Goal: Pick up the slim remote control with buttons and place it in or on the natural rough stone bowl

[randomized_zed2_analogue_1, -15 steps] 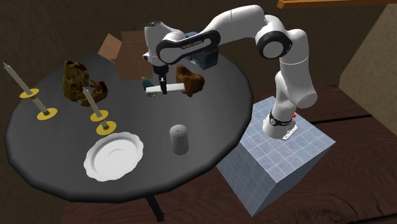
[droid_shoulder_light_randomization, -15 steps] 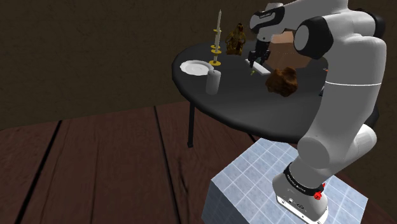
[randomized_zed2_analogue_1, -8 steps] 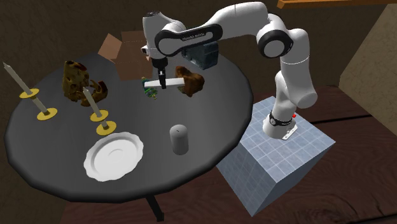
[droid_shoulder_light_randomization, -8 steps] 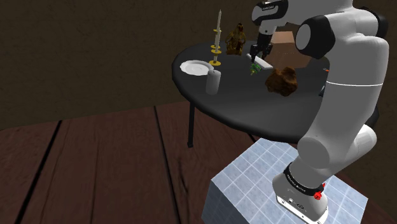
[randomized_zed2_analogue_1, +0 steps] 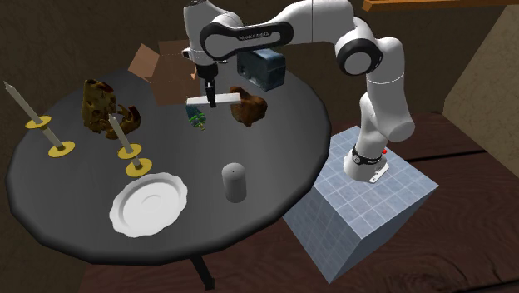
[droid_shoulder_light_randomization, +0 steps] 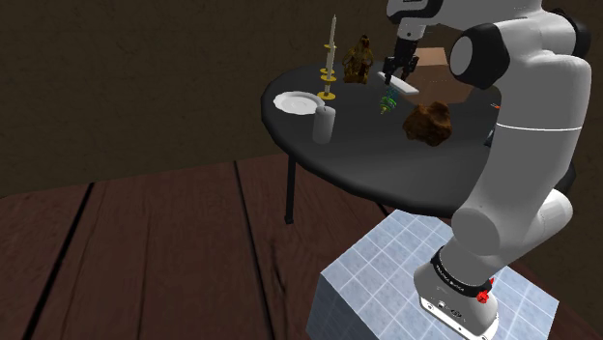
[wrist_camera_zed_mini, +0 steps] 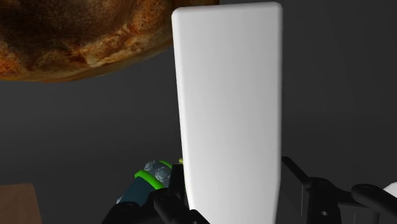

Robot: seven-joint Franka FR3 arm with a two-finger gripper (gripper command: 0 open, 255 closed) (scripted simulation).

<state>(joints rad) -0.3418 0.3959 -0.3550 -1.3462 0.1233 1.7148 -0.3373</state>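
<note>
The gripper [randomized_zed2_analogue_1: 210, 91] is closed narrowly on the remote control [randomized_zed2_analogue_1: 213, 100], clasping it across its width near its middle. In the wrist view the two black fingers [wrist_camera_zed_mini: 170, 205] sit tight against the long sides of the remote control [wrist_camera_zed_mini: 229, 108], which runs away from the gripper [wrist_camera_zed_mini: 236, 207] as a long, slim, flat slab with rounded corners. It is drawn plain white and smooth; no buttons can be made out on the face that shows.

In the second exterior view the remote lies level in the grasp, held in the air over the middle of the round dark table [randomized_zed2_analogue_1: 283, 166], above a small green object [randomized_zed2_analogue_1: 198, 121] that rests on the surface. The stone bowl [randomized_zed2_analogue_1: 249, 106] stands just beside, toward the table's edge nearest the stand [randomized_zed2_analogue_1: 366, 208]; it is rough, lumpy and brown-orange, and in the wrist view its rocky rim [wrist_camera_zed_mini: 83, 35] shows beyond the remote's far end, off to one side.

In the shoulder view the gripper [droid_shoulder_light_randomization: 394, 75] holds the remote control [droid_shoulder_light_randomization: 402, 86] above the table [droid_shoulder_light_randomization: 290, 126], with the stone bowl [droid_shoulder_light_randomization: 430, 124] nearer the stand's edge.

A blue box [randomized_zed2_analogue_1: 263, 68] sits near the far edge behind the bowl. A white plate [randomized_zed2_analogue_1: 148, 207] and a grey cup [randomized_zed2_analogue_1: 235, 181] stand near the opposite edge, well apart from the remote.
</note>
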